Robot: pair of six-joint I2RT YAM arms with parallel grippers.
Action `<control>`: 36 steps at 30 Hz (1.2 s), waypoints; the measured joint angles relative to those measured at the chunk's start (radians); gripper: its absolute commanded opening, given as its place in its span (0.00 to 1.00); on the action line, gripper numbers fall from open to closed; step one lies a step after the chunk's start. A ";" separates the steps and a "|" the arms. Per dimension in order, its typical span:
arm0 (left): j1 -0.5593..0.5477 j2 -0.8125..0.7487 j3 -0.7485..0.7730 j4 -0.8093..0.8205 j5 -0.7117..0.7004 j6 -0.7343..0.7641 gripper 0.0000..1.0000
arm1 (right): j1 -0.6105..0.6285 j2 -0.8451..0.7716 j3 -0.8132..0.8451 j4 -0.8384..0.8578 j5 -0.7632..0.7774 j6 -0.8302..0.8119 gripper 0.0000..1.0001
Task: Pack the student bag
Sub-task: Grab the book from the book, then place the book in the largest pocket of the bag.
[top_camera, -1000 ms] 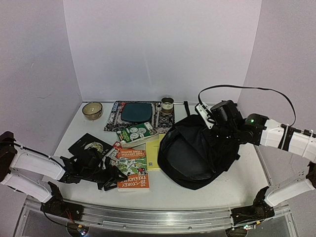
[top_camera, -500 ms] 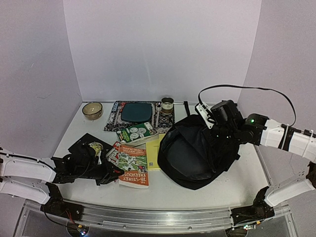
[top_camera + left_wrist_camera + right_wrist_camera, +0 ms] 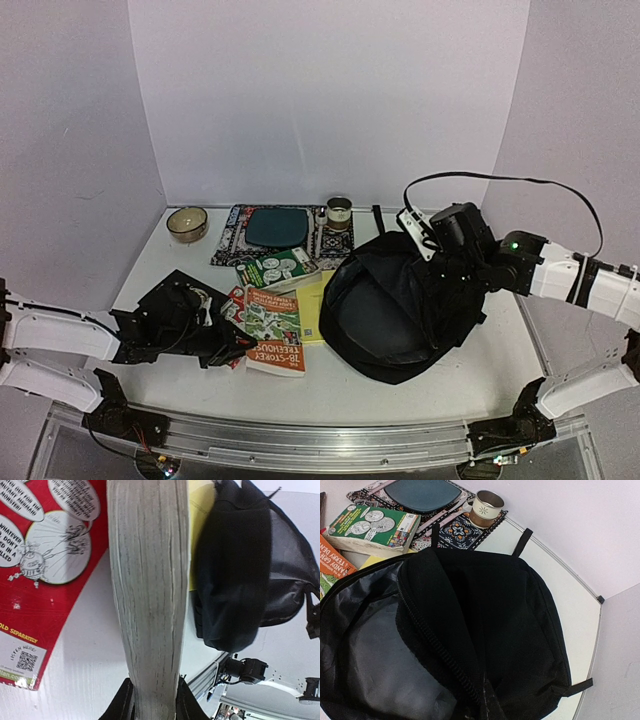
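Left gripper [image 3: 154, 706] has closed on orange book [image 3: 276, 338] page edge; right gripper [image 3: 440, 262] stays clamped on student bag [image 3: 395, 315].

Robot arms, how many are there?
2. The left arm is at front left, with the left gripper shut on the orange book; the right arm reaches over the student bag.

Along the worktop's [image 3: 400, 395] far edge we see a tan bowl [image 3: 187, 222] toward the left corner, a patterned mat [image 3: 228, 245] carrying a dark teal pad [image 3: 275, 227], and a cup [image 3: 339, 211] on its right end.
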 measured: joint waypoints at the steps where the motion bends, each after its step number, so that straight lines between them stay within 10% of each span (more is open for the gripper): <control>1: -0.001 -0.018 0.000 -0.006 -0.001 0.006 0.00 | 0.000 -0.004 -0.001 0.000 0.000 -0.004 0.00; 15: -0.003 -0.176 0.223 -0.169 0.020 0.172 0.00 | 0.000 -0.021 0.000 0.000 -0.058 -0.091 0.00; 36: -0.046 0.267 0.499 -0.168 0.313 0.294 0.00 | -0.005 -0.046 0.122 -0.051 -0.253 -0.221 0.00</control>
